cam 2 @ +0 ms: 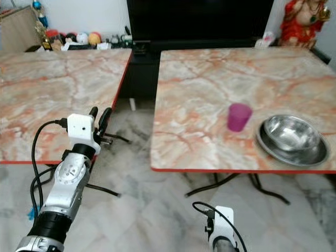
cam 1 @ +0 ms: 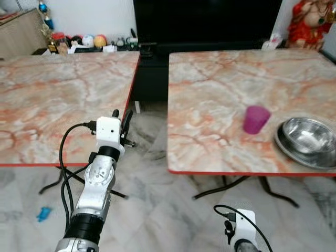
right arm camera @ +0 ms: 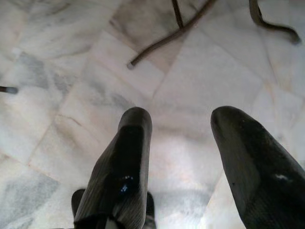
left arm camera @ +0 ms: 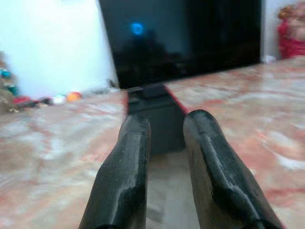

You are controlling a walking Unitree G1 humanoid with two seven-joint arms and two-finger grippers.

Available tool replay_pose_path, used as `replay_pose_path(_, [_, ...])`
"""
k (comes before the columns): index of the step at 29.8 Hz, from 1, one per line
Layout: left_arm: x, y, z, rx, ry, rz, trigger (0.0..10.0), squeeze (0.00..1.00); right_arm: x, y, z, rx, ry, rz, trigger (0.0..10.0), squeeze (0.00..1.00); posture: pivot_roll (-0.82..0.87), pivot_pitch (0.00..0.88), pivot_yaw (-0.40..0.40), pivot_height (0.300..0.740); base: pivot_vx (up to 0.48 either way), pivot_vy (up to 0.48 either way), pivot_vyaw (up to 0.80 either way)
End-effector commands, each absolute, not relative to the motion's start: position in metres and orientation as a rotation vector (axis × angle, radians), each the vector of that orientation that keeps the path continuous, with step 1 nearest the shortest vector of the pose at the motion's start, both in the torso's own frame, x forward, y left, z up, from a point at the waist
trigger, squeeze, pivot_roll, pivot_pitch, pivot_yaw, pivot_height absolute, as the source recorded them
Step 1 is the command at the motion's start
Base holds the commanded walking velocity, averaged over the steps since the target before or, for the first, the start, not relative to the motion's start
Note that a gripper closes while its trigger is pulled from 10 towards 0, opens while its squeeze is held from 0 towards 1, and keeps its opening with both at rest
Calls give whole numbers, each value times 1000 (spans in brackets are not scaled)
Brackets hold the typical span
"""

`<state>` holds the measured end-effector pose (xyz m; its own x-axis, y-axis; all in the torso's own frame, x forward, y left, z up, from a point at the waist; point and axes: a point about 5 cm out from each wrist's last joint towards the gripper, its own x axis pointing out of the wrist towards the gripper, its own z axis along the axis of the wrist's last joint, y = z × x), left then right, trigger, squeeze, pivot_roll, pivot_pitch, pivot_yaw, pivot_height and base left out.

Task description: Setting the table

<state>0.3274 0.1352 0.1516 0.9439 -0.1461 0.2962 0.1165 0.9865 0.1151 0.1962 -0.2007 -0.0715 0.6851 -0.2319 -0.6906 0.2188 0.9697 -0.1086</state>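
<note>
A purple cup (cam 1: 256, 119) stands upright on the right marble table (cam 1: 210, 89), near its front edge. Just to the cup's right, a steel bowl (cam 1: 308, 137) rests in a steel plate at the table's right side. My left gripper (cam 1: 122, 118) is raised over the gap between the two tables, level with the left table's front corner. Its fingers (left arm camera: 133, 157) stand a little apart with nothing between them. My right gripper (right arm camera: 183, 129) hangs low over the marble floor, open and empty, well below and in front of the cup.
A second marble table (cam 1: 52, 89) stands on the left. A black TV unit (cam 1: 205, 23) and a low shelf with small balls (cam 1: 94, 41) run along the back wall. A red statue (cam 1: 310, 23) is at the back right. Table legs (right arm camera: 167, 38) and a blue scrap (cam 1: 43, 213) lie on the floor.
</note>
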Motion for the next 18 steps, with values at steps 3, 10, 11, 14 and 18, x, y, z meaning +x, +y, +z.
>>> replay_pose_path(3, [328,138,159,107,-328,-129,10000,0,196,-198,-72,-8,784,-253,10000,0,9,0,27,740,0,480,0])
replay_pose_path(10, [328,139,158,108,-322,-136,10000,0,196,-197,-72,9,778,-265,10000,0,12,0,40,740,0,480,0])
replay_pose_path(11, [329,139,159,110,-321,-135,10000,0,196,-197,-72,9,777,-263,10000,0,16,0,41,740,0,480,0])
replay_pose_path(14, [330,138,160,111,-323,-134,10000,0,196,-196,-72,4,783,-249,10000,0,22,0,38,740,0,480,0])
replay_pose_path(18, [330,138,161,110,-326,-131,10000,0,197,-196,-72,-5,782,-237,10000,0,27,0,35,740,0,480,0])
